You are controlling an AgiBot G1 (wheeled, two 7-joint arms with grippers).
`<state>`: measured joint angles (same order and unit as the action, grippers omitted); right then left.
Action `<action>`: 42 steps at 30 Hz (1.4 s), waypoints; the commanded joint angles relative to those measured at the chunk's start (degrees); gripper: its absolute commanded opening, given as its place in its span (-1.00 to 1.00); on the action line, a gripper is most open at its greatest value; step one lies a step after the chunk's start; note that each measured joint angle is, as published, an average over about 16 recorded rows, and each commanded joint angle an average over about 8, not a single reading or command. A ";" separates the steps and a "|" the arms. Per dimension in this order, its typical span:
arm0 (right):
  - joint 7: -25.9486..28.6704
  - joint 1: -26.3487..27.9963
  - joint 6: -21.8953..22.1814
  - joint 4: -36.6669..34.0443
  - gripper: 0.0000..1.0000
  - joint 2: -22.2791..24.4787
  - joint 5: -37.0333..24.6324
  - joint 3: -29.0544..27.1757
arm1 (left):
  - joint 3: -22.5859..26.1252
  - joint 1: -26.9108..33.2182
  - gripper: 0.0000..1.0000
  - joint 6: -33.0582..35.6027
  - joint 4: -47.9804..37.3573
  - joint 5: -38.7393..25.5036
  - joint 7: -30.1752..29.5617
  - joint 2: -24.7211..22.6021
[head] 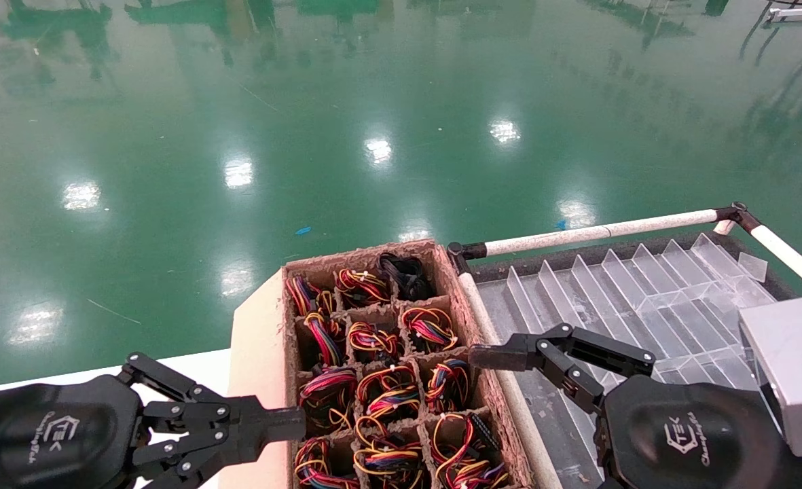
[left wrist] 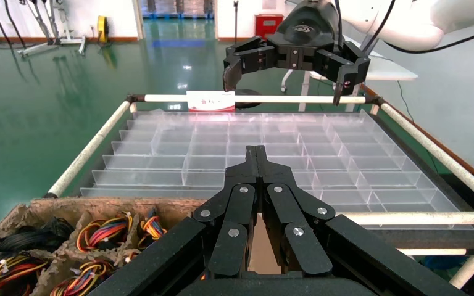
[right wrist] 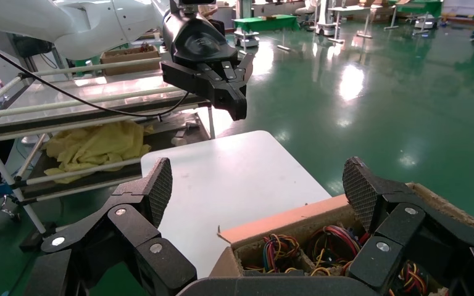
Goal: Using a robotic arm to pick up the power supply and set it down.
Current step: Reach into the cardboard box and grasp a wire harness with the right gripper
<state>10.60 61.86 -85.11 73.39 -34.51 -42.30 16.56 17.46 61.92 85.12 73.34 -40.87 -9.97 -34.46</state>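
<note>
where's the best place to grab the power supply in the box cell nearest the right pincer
Probably from straight above. The power supply sits sunk in its cell of the pulp box, so the dividers block its sides, and only its tied wire bundle shows on top. Close the open right pincer across that bundle. The left pincer, shut, sits at the box's left edge.

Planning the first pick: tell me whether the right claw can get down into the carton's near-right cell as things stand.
Probably yes. The right claw is open over the carton's right wall, nothing lies between it and the wire bundles, and the left claw, shut, hangs at the opposite edge.
</note>
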 commanded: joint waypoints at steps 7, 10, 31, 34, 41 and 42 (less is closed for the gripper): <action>0.82 0.74 2.04 0.58 1.00 1.26 -3.86 0.85 | 0.02 0.02 1.00 0.01 -0.02 0.01 0.01 0.00; 1.75 1.41 3.37 1.55 1.00 1.98 -7.49 1.94 | 0.03 0.02 1.00 0.01 -0.03 0.01 0.02 0.00; 10.86 10.26 7.58 1.03 -0.49 -4.84 -32.72 13.25 | 0.08 0.04 1.00 0.00 -0.04 0.05 0.05 0.02; 12.83 11.80 7.01 -0.58 -0.75 -6.60 -34.95 14.79 | 0.09 0.04 1.00 -0.01 -0.04 0.05 0.05 0.02; 14.73 14.29 6.53 -3.83 -1.00 -9.85 -37.97 16.82 | 0.11 0.04 1.00 -0.02 -0.04 0.06 0.06 0.03; 14.87 14.52 6.54 -4.06 -1.00 -10.11 -38.32 16.99 | 0.11 0.04 1.00 -0.02 -0.04 0.06 0.06 0.03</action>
<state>25.58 76.18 -78.51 69.80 -44.26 -80.69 33.51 17.57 61.96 85.10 73.30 -40.81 -9.91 -34.43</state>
